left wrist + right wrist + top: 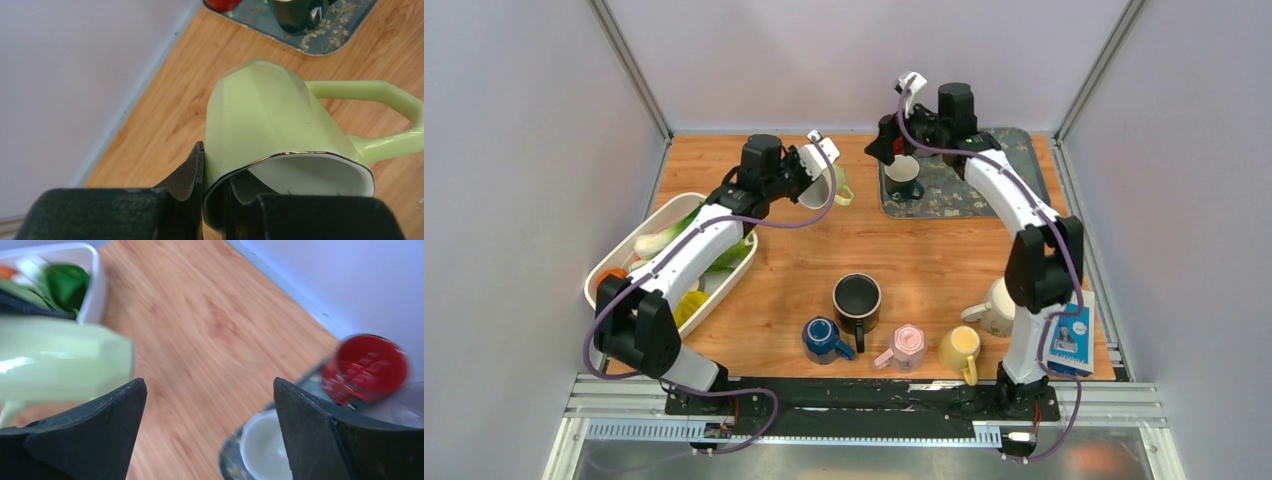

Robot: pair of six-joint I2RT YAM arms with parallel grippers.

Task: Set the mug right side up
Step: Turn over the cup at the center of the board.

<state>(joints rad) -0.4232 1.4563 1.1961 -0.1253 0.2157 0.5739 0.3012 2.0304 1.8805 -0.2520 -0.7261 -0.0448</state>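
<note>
the left claw [215,182] is clamped on the rim of the green mug [260,115], one finger [191,172] pressed against the outside wall and the other tucked inside the mouth. the mug is tipped over on its side in that grip, its mouth facing back toward the wrist and its base pointing away. the handle sticks out to the right in the wrist view. from above, it is at about 11 o'clock over the surface [924,250], near the back edge. its side hangs well above the wood.

the right claw [207,432] is spread wide and grips nothing. it hangs at about 12 o'clock, just beside the far left corner of the tray [949,195], which lies at 1 o'clock. a dark mug [904,182] with a pale inside stands upright on the tray, right under that claw. a red thing [371,366] sits on the tray too, blurred in the wrist view. the green mug shows as a smear at the left of that same view, well apart from the open fingers.

a white bin [95,285] with greens in it lies at 9 o'clock, under the left arm. near 6 o'clock stand a blue mug [822,337], a black mug [857,298], a pink mug [907,345] and a yellow mug [960,347], close together. a cream mug [996,308] sits at 4 o'clock, touching the right arm's base, with a blue and white box [1069,338] just beyond it.
</note>
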